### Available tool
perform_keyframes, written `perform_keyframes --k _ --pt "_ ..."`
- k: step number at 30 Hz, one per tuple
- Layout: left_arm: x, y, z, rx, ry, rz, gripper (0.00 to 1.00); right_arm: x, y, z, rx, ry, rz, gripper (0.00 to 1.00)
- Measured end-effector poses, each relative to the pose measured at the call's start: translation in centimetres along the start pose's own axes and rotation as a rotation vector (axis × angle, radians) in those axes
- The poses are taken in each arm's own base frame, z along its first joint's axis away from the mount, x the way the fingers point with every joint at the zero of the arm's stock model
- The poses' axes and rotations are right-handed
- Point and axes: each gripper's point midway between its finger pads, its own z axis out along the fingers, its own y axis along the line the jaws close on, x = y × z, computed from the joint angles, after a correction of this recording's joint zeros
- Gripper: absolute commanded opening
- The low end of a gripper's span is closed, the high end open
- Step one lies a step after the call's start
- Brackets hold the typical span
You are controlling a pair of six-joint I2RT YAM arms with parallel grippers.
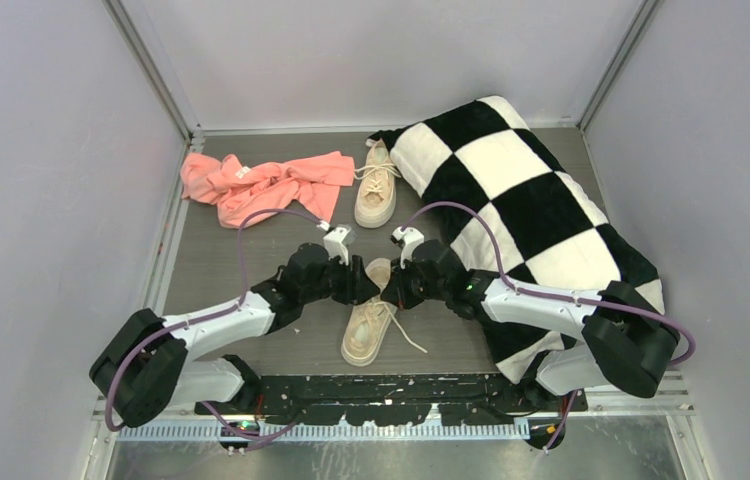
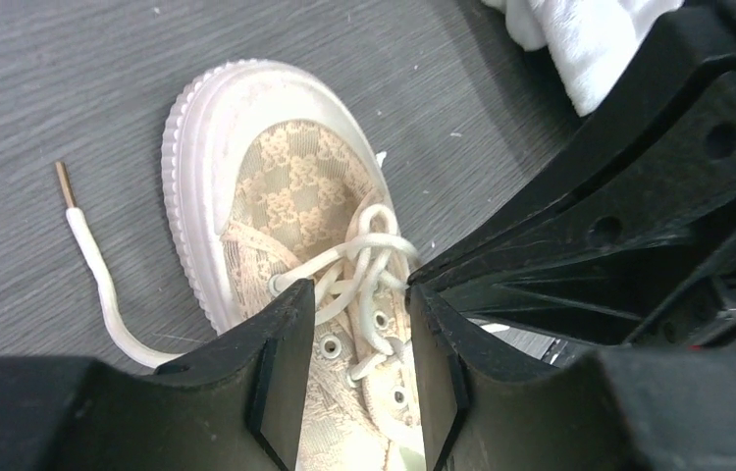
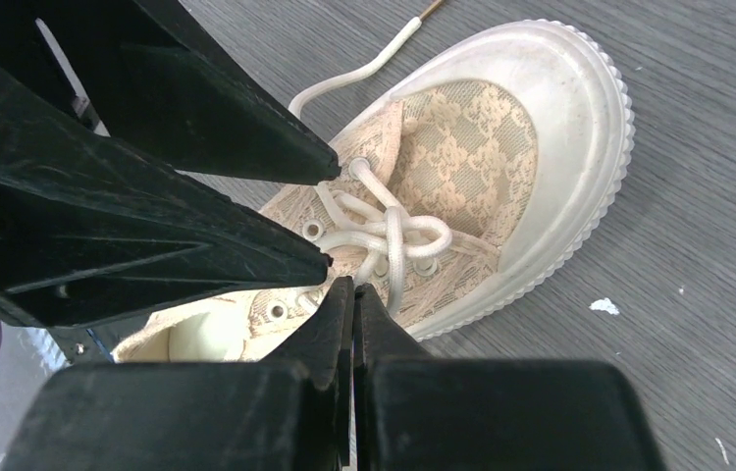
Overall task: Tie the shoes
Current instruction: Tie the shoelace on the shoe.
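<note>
Straddling cream laces [image 2: 374, 245] of beige canvas sneaker [image 2: 295, 177] on grey worktop [image 2: 50, 78]: left claw [image 2: 359, 299] spread; right claw [image 3: 351, 289] pressed together, adj.

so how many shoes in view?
2: near shoe at the table's centre front; far shoe at the back, between pink cloth and checkered pillow.

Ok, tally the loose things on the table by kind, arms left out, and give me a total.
Shoes: 2 (near shoe, far shoe)
Pink cloth: 1
Checkered pillow: 1
Total: 4
</note>
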Motion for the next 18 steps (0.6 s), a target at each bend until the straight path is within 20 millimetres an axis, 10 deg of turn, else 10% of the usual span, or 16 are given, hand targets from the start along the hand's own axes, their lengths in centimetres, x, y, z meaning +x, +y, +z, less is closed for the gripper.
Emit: perform_keyframes --k 12,18 --pt "-5.0 1.5 1.0 -0.069 -0.043 -0.127 0.44 0.0 0.1 0.0 -0.004 -0.002 -0.001 0.01" --pt "-4.3 1.1 3.2 -0.006 0.084 -0.179 0.37 -0.1 0.1 0.0 -0.008 -0.003 -0.001 0.01"
